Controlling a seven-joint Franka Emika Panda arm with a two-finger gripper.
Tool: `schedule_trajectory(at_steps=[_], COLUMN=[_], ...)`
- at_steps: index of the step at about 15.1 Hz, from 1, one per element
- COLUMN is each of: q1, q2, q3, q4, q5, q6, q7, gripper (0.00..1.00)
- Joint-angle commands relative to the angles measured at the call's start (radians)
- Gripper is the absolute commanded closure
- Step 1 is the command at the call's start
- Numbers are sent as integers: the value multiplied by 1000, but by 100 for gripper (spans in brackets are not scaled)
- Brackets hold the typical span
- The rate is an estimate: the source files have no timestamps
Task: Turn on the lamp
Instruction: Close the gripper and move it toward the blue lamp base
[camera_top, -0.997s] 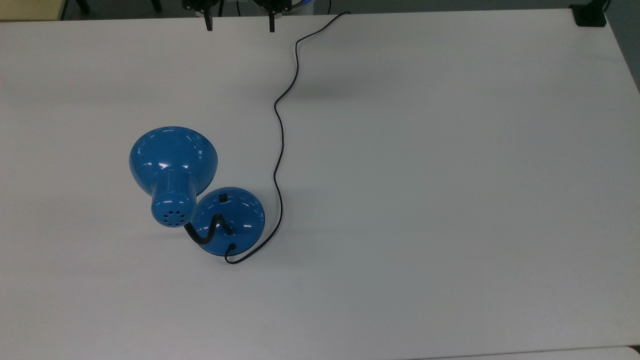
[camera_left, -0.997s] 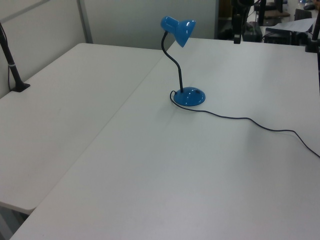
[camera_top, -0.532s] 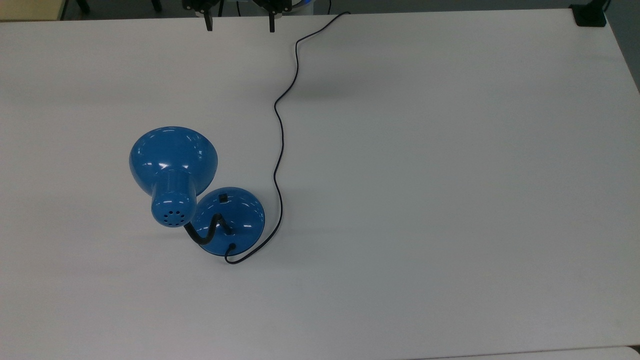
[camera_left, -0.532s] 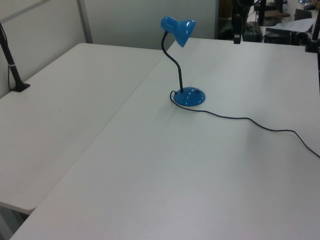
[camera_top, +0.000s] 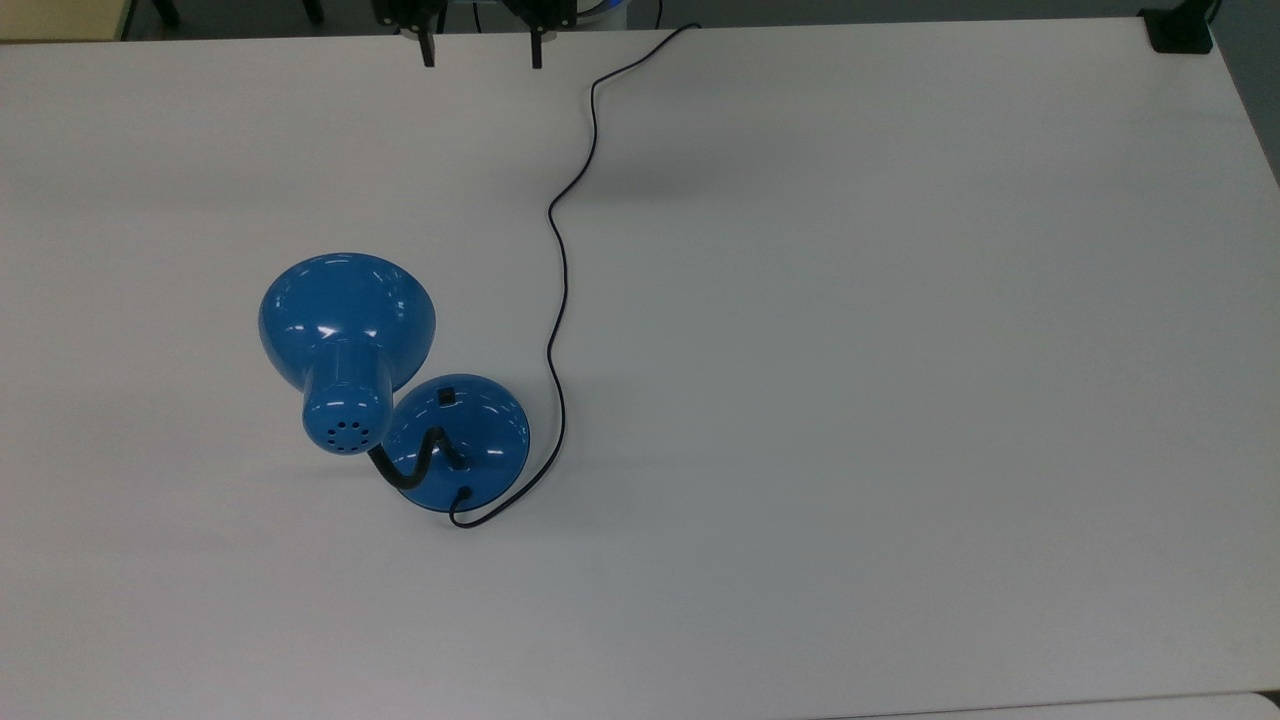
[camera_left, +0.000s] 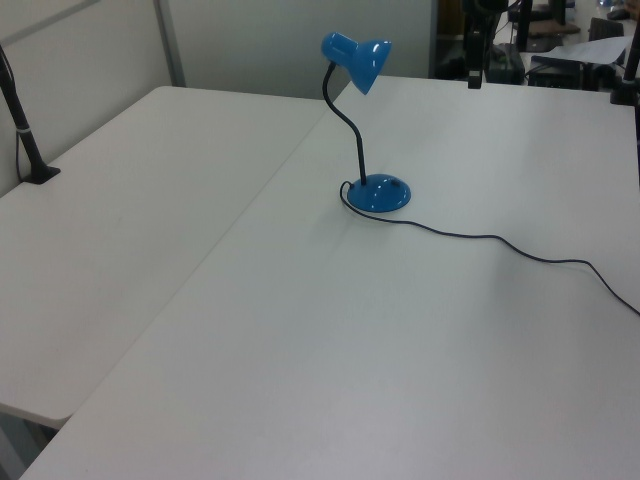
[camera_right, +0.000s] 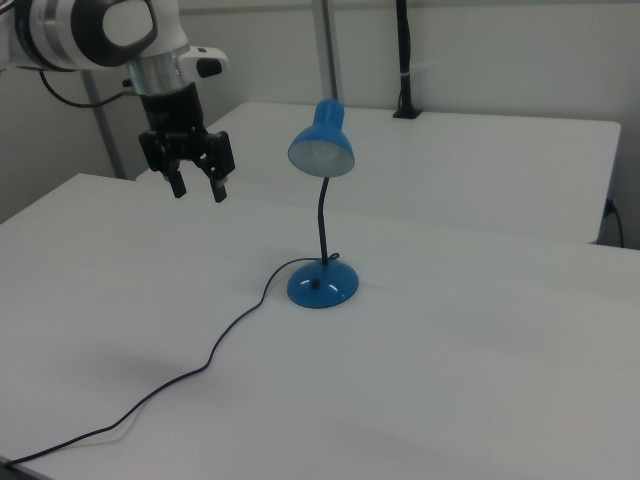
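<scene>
The glossy blue lamp stands on the white table (camera_top: 850, 400). Its bell shade (camera_top: 347, 318) leans over toward the top view's left, while the domed base (camera_top: 475, 445) carries a small black switch (camera_top: 447, 395). A black bendy neck (camera_top: 405, 465) joins them. The bulb in the shade (camera_right: 321, 148) looks unlit. My gripper (camera_top: 482, 55) hangs open at the top view's upper edge, far from the lamp and holding nothing. In the right view the gripper (camera_right: 199, 188) hovers above the table, left of the shade. In the left view the gripper (camera_left: 474, 72) is to the right of the lamp.
The thin black cord (camera_top: 556, 300) snakes from the base to the table's far edge beside the gripper. A black clamp (camera_top: 1180, 30) sits at the top view's upper right corner. A second table (camera_left: 120, 200) adjoins, with a black post (camera_left: 25, 140) on it.
The gripper's fingers have drawn a little closer together. The lamp and cord have not moved.
</scene>
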Motion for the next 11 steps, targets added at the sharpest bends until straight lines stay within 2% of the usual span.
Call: schedule_trajectory(at_steps=[1, 2, 3, 11], q1=[5, 5, 5, 4], q2=[2, 3, 3, 6], q3=[-2, -2, -2, -2], q4=[8, 8, 10, 8], q5=[5, 5, 5, 8], q6=[-24, -24, -23, -18], q7=[-26, -26, -26, -41], gripper=[84, 91, 94, 100])
